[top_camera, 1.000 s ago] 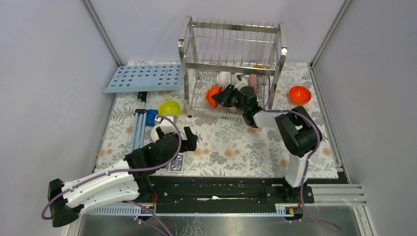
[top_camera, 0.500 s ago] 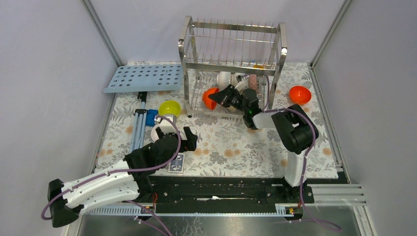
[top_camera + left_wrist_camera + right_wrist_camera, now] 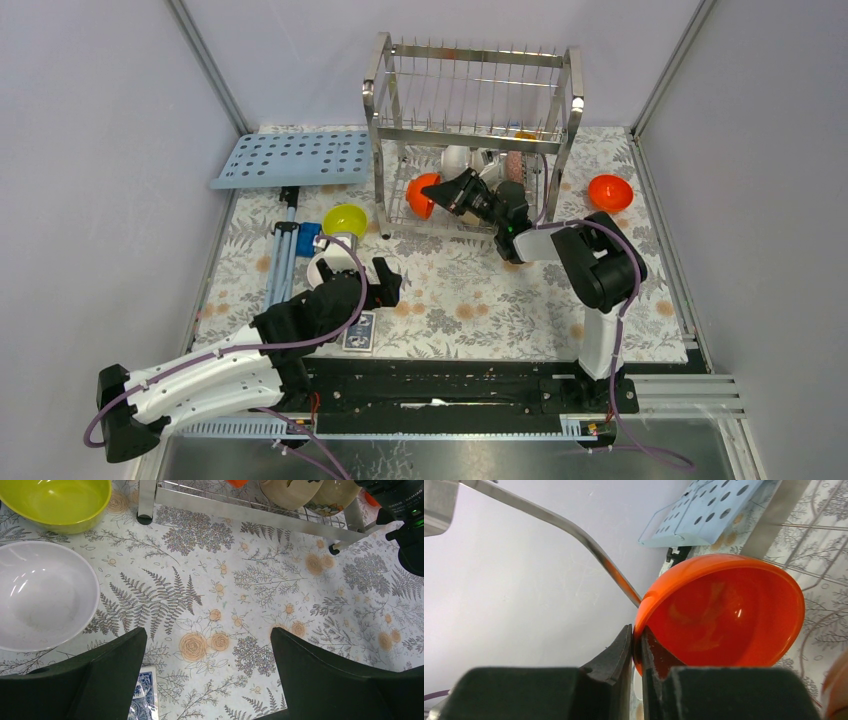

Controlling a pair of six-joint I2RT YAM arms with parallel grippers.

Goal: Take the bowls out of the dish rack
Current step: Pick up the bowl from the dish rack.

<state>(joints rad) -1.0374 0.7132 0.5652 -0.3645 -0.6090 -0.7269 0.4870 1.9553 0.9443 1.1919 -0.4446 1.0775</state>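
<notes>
The steel dish rack (image 3: pixel 470 95) stands at the back; its base rail shows in the left wrist view (image 3: pixel 250 512). My right gripper (image 3: pixel 440 190) reaches into the lower tier and is shut on the rim of an orange-red bowl (image 3: pixel 418 196), which fills the right wrist view (image 3: pixel 724 612). White, beige and dark patterned bowls (image 3: pixel 480 162) stay in the lower tier; two beige ones (image 3: pixel 295 491) show in the left wrist view. A second orange-red bowl (image 3: pixel 609 191) sits right of the rack. The yellow-green bowl (image 3: pixel 345 218) and a white bowl (image 3: pixel 335 262) lie on the mat. My left gripper (image 3: pixel 385 282) is open and empty.
A light-blue perforated tray (image 3: pixel 290 158) lies at the back left, also in the right wrist view (image 3: pixel 704 510). A blue-grey folded stand (image 3: pixel 288 245) lies left of the yellow-green bowl. A blue playing card (image 3: pixel 360 332) lies by my left gripper.
My right gripper has moved left inside the rack's lower tier, carrying the orange-red bowl with it. The left arm has not moved.
</notes>
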